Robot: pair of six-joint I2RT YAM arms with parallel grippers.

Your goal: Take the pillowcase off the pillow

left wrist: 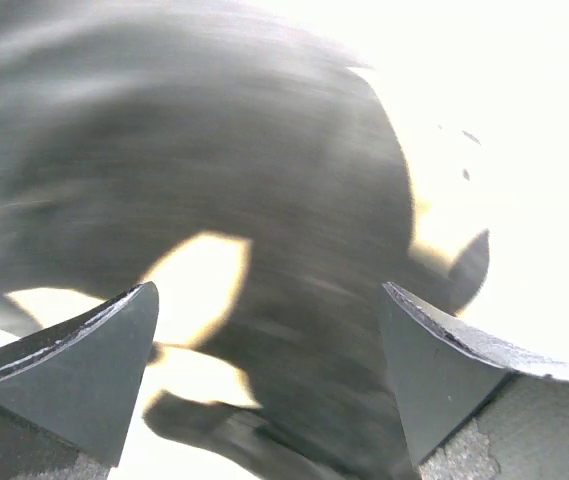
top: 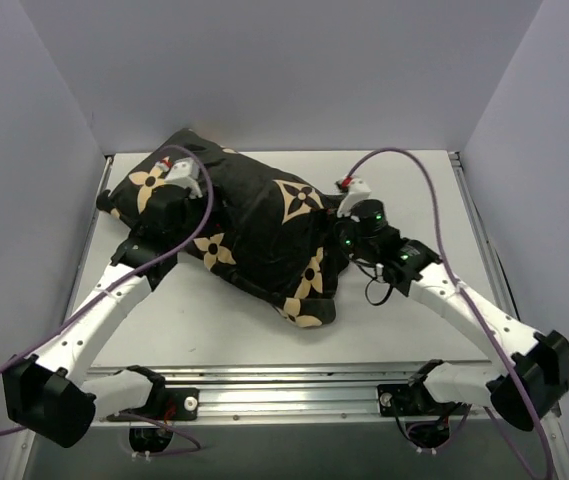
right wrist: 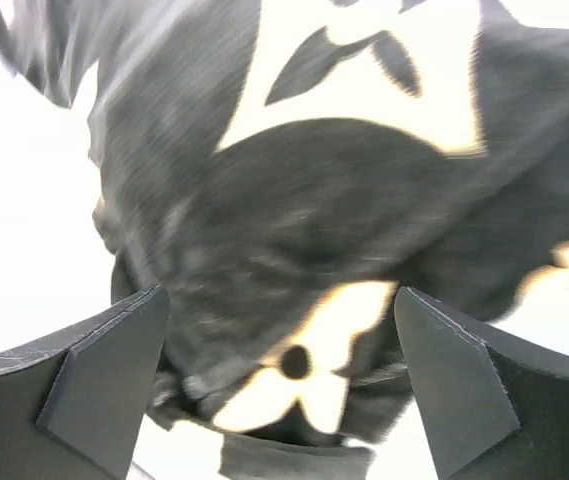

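The pillowcase (top: 254, 235), black with tan flower motifs, lies plump and slanted across the middle of the table. The pillow is hidden inside it. My left gripper (top: 177, 195) hovers over the cover's middle. In the left wrist view, its jaws (left wrist: 269, 295) stand open over blurred black fabric (left wrist: 294, 200), gripping nothing. My right gripper (top: 342, 222) is at the cover's right end. It (right wrist: 282, 300) is open in the right wrist view, with a folded edge of the pillowcase (right wrist: 314, 200) and a tan flower between the fingers, not pinched.
The white table (top: 404, 330) is boxed in by pale walls on the left, back and right. A metal rail (top: 284, 385) with both arm bases runs along the near edge. Purple cables loop above each arm.
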